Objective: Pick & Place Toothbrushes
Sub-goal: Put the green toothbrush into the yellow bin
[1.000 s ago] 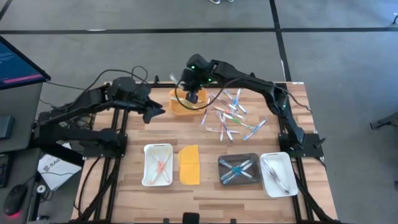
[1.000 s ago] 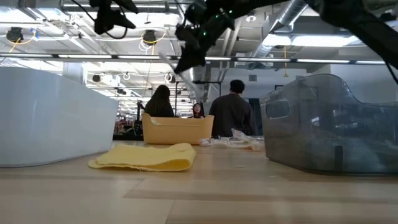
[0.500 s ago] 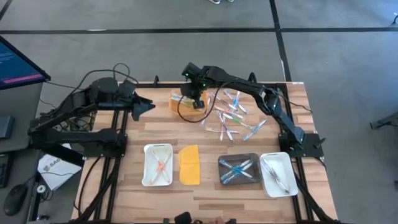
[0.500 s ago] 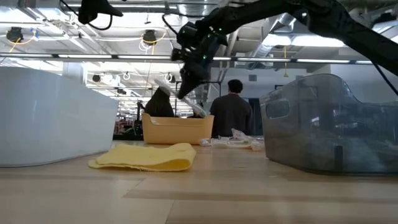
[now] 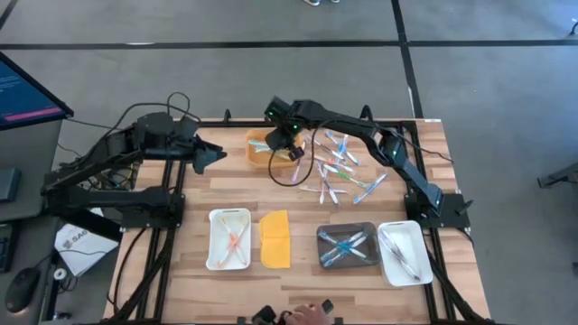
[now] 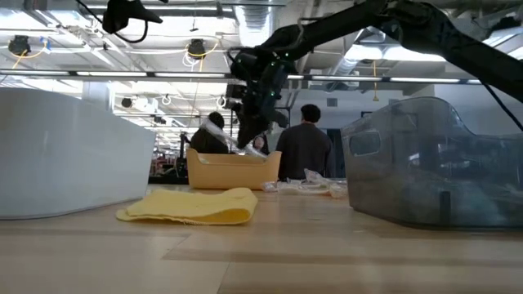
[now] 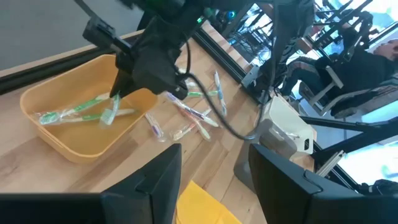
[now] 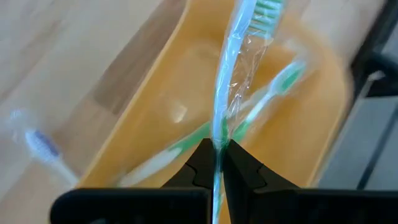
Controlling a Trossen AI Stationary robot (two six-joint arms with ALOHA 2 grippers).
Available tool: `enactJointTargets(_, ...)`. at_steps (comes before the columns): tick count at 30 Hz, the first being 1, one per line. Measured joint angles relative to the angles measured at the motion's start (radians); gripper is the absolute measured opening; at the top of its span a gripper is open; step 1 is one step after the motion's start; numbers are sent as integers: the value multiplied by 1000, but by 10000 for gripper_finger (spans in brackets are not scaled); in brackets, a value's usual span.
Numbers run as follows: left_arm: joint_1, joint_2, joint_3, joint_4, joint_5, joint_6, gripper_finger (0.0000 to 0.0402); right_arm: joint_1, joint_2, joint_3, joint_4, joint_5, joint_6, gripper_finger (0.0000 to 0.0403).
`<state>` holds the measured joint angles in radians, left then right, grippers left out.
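Two arms span the wooden table. At twelve o'clock sits a yellow-orange tub; the right gripper hangs over it, pinched on a wrapped green toothbrush. At nine o'clock, the left gripper waits, fingers spread, holding nothing. Loose toothbrushes lie at one o'clock.

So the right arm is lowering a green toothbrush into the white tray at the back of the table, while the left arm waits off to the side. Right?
Not quite: the tray is yellow-orange, not white. The right wrist view shows the right gripper shut on a wrapped green toothbrush above that tray, where other green ones lie. The left gripper does wait beside it.
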<state>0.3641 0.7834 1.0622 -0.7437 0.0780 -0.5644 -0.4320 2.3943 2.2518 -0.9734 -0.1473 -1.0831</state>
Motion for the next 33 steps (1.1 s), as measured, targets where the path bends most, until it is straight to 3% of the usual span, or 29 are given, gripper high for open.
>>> enactJointTargets(11,0,18,0,1,-1,0,181,1,0,-121,76,91,-9,11)
enactJointTargets(19,0,31,0,2,-2,8,181,-2,0,-123,120,97,68,70)
enactJointTargets(33,0,35,0,3,-3,9,181,6,0,-105,129,125,222,113)
